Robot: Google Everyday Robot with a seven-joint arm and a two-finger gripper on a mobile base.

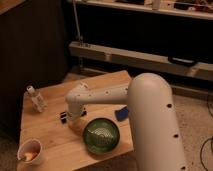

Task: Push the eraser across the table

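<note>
Gripper (71, 119) low on tabletop (50, 131), fingers clenched — eraser (63, 117) just beside it, bottle side; green bowl (101, 135) near.

One table (50, 131) carries one eraser (64, 116), one green bowl (101, 135), one clear bottle (36, 99), one cup (37, 156) and one blue pad (121, 114), with one end effector (74, 119) low beside the eraser.
</note>
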